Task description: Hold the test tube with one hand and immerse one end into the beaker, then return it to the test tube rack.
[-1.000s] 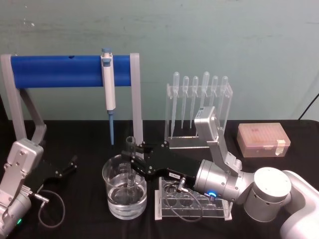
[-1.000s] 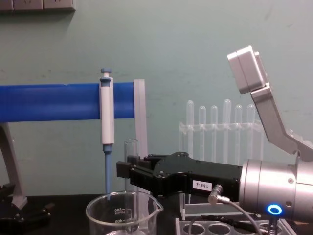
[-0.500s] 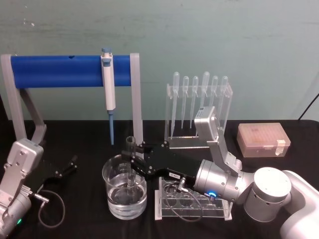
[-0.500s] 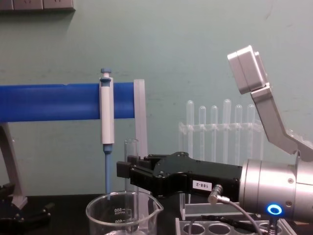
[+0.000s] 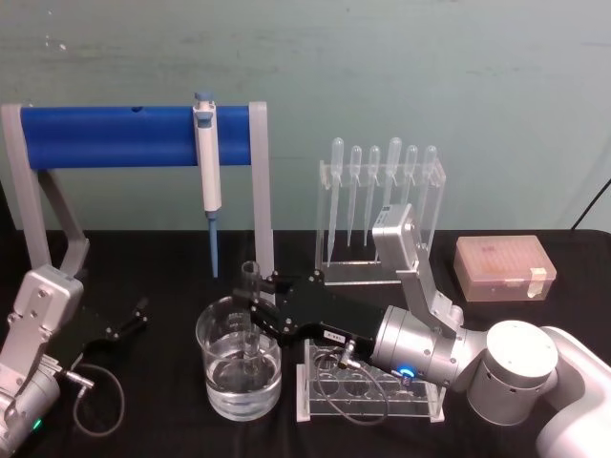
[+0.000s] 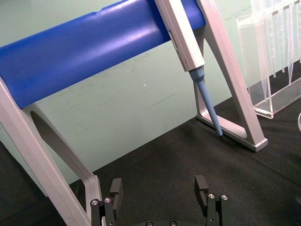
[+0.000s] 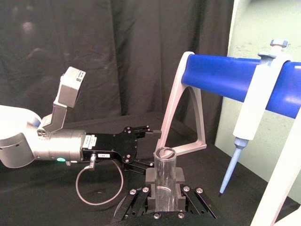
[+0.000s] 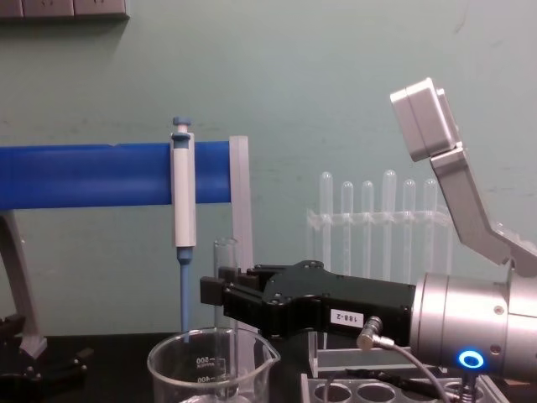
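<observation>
Test tube stood upright in the right gripper, lower end down inside the beaker, open rim above the beaker's rim. Depth below the water line: cannot tell. The chest view had the tube rising above the black gripper over the beaker.

Black worktop carried everything. Blue-bar stand sat at 11 o'clock from the beaker, grey legs, with a white-and-blue pipettor hanging tip-down off the bar. The right arm reached in from 4 o'clock, low across the test tube rack. Its gripper was closed on the tube's upper part; in the right wrist view the jaws clamped the tube on both sides.

Clear pipette rack stood at 12 o'clock from the test tube rack, holding thin bulb-top pipettes. The beaker was part full of water, at 9 o'clock from the test tube rack and just beside it. That rack was clear plastic with round holes, and the visible holes held nothing. Pink tip box sat at 3 o'clock from the pipette rack.

Left gripper was parked low on the worktop at 9 o'clock from the beaker, well apart. In the left wrist view its fingers were spread wide and held nothing.
</observation>
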`<move>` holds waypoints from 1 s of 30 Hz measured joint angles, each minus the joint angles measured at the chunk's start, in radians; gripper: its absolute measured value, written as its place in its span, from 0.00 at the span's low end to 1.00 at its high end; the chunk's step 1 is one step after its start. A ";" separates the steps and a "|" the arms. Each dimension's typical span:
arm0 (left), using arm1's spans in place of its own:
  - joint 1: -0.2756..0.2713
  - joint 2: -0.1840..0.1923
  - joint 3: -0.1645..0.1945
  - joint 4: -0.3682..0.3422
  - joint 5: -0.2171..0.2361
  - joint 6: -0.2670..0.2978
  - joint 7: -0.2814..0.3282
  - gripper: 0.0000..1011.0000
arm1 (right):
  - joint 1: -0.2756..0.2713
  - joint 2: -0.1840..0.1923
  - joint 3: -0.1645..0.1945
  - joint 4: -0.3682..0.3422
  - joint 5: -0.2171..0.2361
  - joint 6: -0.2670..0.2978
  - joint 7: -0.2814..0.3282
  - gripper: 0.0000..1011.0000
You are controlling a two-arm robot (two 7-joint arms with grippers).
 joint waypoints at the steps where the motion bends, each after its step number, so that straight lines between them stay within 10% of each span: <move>1: 0.000 0.000 0.000 0.000 0.000 0.000 0.000 0.99 | 0.000 0.000 0.000 0.000 0.000 0.000 0.000 0.22; 30: 0.000 0.000 0.000 0.000 0.000 0.000 0.000 0.99 | 0.000 0.000 0.000 0.000 0.000 0.000 0.000 0.22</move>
